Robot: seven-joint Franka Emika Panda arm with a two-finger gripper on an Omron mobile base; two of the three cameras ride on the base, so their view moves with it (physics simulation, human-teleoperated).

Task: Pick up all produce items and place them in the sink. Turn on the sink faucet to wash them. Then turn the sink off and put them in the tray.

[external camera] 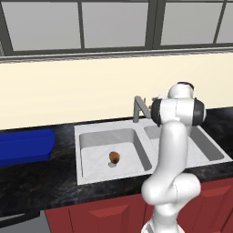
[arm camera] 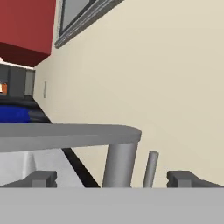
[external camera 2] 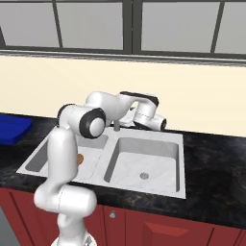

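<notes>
Small brown-orange oval produce (external camera: 114, 157) in left sink (external camera: 86, 170) basin, pincer (arm camera: 113, 178) spread wide at faucet (arm camera: 119, 164)

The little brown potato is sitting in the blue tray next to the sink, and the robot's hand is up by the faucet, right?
Not quite. The potato lies in the left basin of the sink, near its drain, not in the blue tray; the left base view shows this. The gripper is indeed up by the faucet, jaws open.
</notes>
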